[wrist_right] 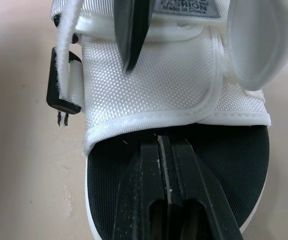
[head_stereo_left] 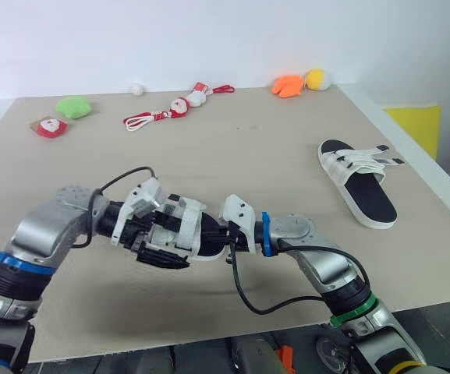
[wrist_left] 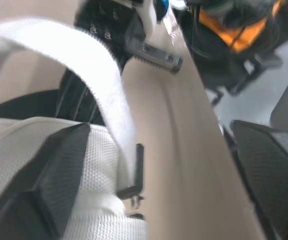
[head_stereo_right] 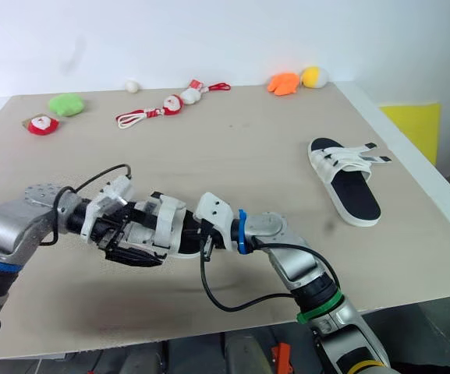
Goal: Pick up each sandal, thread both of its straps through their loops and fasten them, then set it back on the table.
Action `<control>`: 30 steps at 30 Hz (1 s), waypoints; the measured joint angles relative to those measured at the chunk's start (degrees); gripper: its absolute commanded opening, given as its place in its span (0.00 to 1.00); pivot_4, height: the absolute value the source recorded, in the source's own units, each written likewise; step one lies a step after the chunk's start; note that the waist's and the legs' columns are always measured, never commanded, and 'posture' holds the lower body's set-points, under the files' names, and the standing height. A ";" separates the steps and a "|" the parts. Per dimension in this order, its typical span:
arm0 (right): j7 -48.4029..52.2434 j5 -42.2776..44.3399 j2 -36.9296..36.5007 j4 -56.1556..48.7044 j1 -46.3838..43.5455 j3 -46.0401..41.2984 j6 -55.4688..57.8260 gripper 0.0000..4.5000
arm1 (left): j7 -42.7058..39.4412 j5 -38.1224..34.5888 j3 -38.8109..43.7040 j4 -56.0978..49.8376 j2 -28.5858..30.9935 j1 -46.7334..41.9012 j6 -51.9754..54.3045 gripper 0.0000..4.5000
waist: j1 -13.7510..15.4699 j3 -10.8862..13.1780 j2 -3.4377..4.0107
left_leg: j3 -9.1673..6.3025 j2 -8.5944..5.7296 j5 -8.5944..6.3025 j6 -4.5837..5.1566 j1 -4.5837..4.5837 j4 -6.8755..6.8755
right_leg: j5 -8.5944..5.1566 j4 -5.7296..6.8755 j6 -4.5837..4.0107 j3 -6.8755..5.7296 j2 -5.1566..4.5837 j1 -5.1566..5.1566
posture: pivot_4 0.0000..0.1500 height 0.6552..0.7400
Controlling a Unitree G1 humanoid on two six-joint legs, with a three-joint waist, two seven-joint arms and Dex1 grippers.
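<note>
One white sandal (head_stereo_left: 187, 227) with a black footbed lies on the table (head_stereo_left: 256, 156) near its front edge, between my two grippers. My left gripper (head_stereo_left: 156, 240) is open. One of its fingers (wrist_left: 49, 175) rests on the white mesh upper, and a loose white strap (wrist_left: 84, 65) arcs between the fingers beside a black buckle loop (wrist_right: 59, 97). My right gripper (wrist_right: 164, 150) is shut, its fingers lying together on the footbed and pointing under the upper's edge. The second sandal (head_stereo_left: 357, 181) lies on the table at the right, apart from both arms.
Small toys line the far edge: a green plush (head_stereo_left: 74, 107), a red one (head_stereo_left: 50, 126), a Santa lanyard (head_stereo_left: 174, 107), a white ball (head_stereo_left: 136, 89), an orange piece (head_stereo_left: 288, 86) and a yellow one (head_stereo_left: 317, 79). A yellow object (head_stereo_left: 416, 125) stands beyond the right edge.
</note>
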 measured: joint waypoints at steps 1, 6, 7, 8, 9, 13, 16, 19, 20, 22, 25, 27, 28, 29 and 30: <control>-0.01 0.01 -0.01 -0.13 0.12 -0.03 0.02 0.00 | 1.18 -1.64 2.49 -1.42 1.12 1.00 1.78 0.99 | -0.02 0.00 0.00 | 0.00 0.00 0.00 0.00 -0.01 -0.01 | -0.01 0.00 -0.01 0.00 0.00 0.00 | 1.00 1.00; -0.17 0.03 -0.48 -1.23 0.97 -0.27 0.21 0.00 | 7.82 -9.58 14.34 -9.21 4.14 7.14 9.01 0.99 | 0.12 0.00 0.00 | 0.00 -0.02 -0.01 -0.01 -0.04 -0.01 | -0.08 0.00 -0.01 0.01 -0.03 0.00 | 1.00 1.00; -0.21 0.03 -0.48 -1.30 1.11 -0.25 0.23 0.00 | 9.13 -11.61 16.38 -10.70 4.20 8.21 10.54 0.99 | 0.13 0.00 0.00 | -0.01 -0.02 -0.01 -0.01 -0.03 -0.01 | -0.08 0.00 -0.01 0.00 -0.03 0.02 | 1.00 1.00; -0.26 0.03 -0.47 -1.35 1.12 -0.22 0.26 0.00 | 10.40 -13.62 18.14 -12.29 4.35 9.64 11.85 0.99 | 0.12 0.00 0.00 | -0.01 -0.02 -0.01 -0.01 -0.02 -0.01 | -0.08 0.00 -0.01 0.00 -0.03 0.01 | 1.00 1.00; -0.27 0.02 -0.46 -1.39 1.14 -0.20 0.26 0.00 | 11.33 -15.05 19.34 -13.49 4.44 11.06 12.82 0.99 | 0.12 0.00 0.00 | 0.00 -0.02 -0.01 -0.01 -0.01 -0.01 | -0.08 0.00 -0.01 0.00 -0.03 0.01 | 1.00 1.00; -0.09 0.08 -0.34 -1.25 0.92 -0.06 0.25 0.00 | 15.22 -17.36 21.37 -18.88 4.12 21.65 14.22 0.99 | 0.08 0.00 0.00 | 0.02 -0.01 -0.04 -0.05 0.03 -0.03 | -0.11 0.00 -0.07 0.01 -0.04 0.01 | 1.00 1.00; 0.04 0.08 -0.36 -0.89 0.81 -0.08 0.37 0.00 | 17.90 -16.33 19.81 -20.68 3.01 26.88 12.86 0.99 | 0.12 -0.01 -0.01 | 0.01 -0.01 -0.03 -0.05 0.04 -0.01 | -0.11 0.00 -0.07 -0.01 -0.03 0.02 | 1.00 1.00; -0.06 0.07 -0.30 -0.58 0.68 -0.09 0.35 0.00 | 20.05 -13.46 16.80 -20.93 2.18 29.53 9.98 0.99 | 0.12 -0.01 -0.01 | 0.01 -0.02 -0.03 -0.05 0.07 0.02 | -0.10 -0.01 -0.06 0.00 -0.04 0.02 | 1.00 1.00; 0.02 0.07 -0.30 -0.56 0.67 -0.10 0.33 0.00 | 20.55 -12.78 16.09 -20.88 1.53 30.04 9.05 0.99 | 0.12 -0.01 -0.01 | 0.02 -0.02 -0.03 -0.05 0.07 0.03 | -0.10 -0.01 -0.06 0.01 -0.04 0.02 | 1.00 1.00; 0.13 0.08 -0.33 -0.53 0.60 -0.15 0.25 0.00 | 21.51 -11.28 14.56 -20.37 0.13 30.12 6.96 0.99 | 0.12 -0.01 -0.01 | 0.03 -0.02 -0.03 -0.06 0.07 0.02 | -0.10 -0.01 -0.06 0.01 -0.05 0.02 | 1.00 1.00; 0.22 0.08 -0.33 -0.52 0.46 -0.11 0.18 0.00 | 22.84 -9.24 12.71 -19.62 -1.04 29.69 4.78 0.99 | 0.13 0.00 0.00 | 0.03 -0.02 -0.03 -0.06 0.06 -0.01 | -0.10 -0.01 -0.06 0.00 -0.04 0.01 | 1.00 1.00; 0.21 0.08 -0.32 -0.50 0.40 -0.11 0.17 0.00 | 24.08 -8.33 11.56 -18.60 -2.46 28.93 3.77 0.99 | 0.14 -0.01 -0.01 | 0.02 -0.02 -0.03 -0.06 0.05 -0.01 | -0.10 -0.01 -0.06 0.00 -0.04 0.01 | 1.00 1.00; 0.20 0.09 -0.30 -0.50 0.40 -0.08 0.17 0.00 | 24.74 -7.92 10.89 -18.04 -2.81 28.50 3.33 0.99 | 0.13 -0.01 -0.01 | 0.03 -0.02 -0.03 -0.06 0.05 -0.01 | -0.10 -0.01 -0.06 0.00 -0.04 0.01 | 1.00 1.00; 0.19 0.09 -0.30 -0.50 0.39 -0.08 0.18 0.00 | 24.90 -7.78 10.68 -17.86 -3.00 28.32 3.17 0.99 | 0.13 -0.01 -0.01 | 0.03 -0.03 -0.03 -0.06 0.05 -0.01 | -0.10 -0.01 -0.06 0.01 -0.04 0.02 | 1.00 1.00; 0.18 0.08 -0.30 -0.50 0.39 -0.10 0.20 0.00 | 25.17 -7.24 10.23 -17.50 -3.55 27.93 2.69 0.99 | 0.13 -0.01 -0.01 | 0.03 -0.03 -0.03 -0.06 0.05 0.00 | -0.10 -0.01 -0.06 0.01 -0.04 0.02 | 1.00 1.00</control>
